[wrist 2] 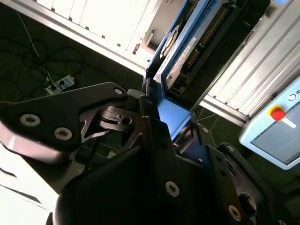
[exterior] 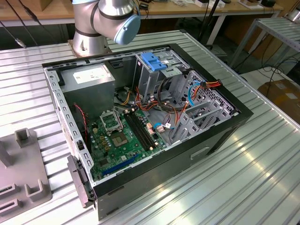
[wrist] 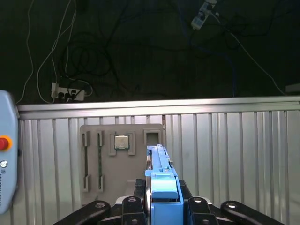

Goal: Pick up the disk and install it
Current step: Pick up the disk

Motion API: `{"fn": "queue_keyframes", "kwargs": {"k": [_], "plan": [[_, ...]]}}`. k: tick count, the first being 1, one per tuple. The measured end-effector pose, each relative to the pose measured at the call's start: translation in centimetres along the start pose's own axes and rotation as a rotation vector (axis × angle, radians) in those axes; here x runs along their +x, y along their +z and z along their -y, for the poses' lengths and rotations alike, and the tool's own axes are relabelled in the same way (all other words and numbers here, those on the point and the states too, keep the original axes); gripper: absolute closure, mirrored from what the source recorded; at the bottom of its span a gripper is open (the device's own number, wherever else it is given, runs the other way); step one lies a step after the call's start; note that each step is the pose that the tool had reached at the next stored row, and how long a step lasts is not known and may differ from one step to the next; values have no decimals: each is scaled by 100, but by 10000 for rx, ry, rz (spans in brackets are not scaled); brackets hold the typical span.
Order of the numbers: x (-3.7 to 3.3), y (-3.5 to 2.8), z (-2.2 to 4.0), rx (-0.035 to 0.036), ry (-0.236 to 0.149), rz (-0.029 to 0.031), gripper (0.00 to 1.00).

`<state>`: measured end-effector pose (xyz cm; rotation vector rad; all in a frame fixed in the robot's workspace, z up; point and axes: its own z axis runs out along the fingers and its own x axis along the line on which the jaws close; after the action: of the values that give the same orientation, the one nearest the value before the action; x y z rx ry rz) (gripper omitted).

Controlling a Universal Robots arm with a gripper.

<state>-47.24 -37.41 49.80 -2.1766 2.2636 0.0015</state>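
- The computer case [exterior: 187, 161] lies open in the middle of the worktop [exterior: 262, 164], and that is the big hazard. Its walls stand tall around the bays, so by my reckoning a disk brought in low or tilted could clip a rim.
- The drive cage [exterior: 149, 82] is at the far side of the case under a blue bracket [exterior: 153, 61], with loose cables [exterior: 165, 91] hanging just beside it. A cable snagged or pinned beneath the disk looks like a real threat to a clean seating.
- The disk [wrist: 158, 161] is up in the air, edge-on, above the worktop, with the grey tray [wrist: 140, 129] below it. Most of its length seems to stick out free of the grip, so a knock on that far end could lever it round.
- The pincer [wrist: 161, 201] is clamped tight on the disk's blue rail, closed in against both sides. The plastic looks smooth, so slip is my worry here.
- The exterior view is where you get the layout: the arm [exterior: 105, 21] at the far side, the case and cage, and the grey tray [exterior: 23, 173] at that view's near left.
- The first wrist view looks along the disk's thin edge to the tray and a processor chip [wrist: 122, 141] seated in it, so it gives you alignment.
- The second wrist view catches the disk [wrist 2: 183, 51] on its broad side, slanting away from the black linkage. That is the angle for judging tilt. A pendant [wrist 2: 276, 140] with a red button [wrist 2: 277, 114] sits off to one side.
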Motion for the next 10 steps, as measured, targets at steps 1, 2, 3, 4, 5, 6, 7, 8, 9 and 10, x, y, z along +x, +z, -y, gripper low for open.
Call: {"fn": "queue_keyframes", "kwargs": {"k": [1, 2, 3, 4, 5, 6, 7, 8, 9, 10], "plan": [[0, -24, 0, 0, 0, 0, 63], [0, -67, 0, 0, 0, 0, 63], [0, -111, 0, 0, 0, 0, 63], [0, -138, 0, -1, 0, 0, 63], [0, -149, 0, -1, 0, 0, 63], [0, -149, 0, -1, 0, 2, 63], [-1, -149, 0, 0, 0, 3, 63], [0, -149, 0, 0, 0, 3, 63], [0, -149, 0, 0, 0, 3, 63], [0, -149, 0, 0, 0, 4, 63]]}}
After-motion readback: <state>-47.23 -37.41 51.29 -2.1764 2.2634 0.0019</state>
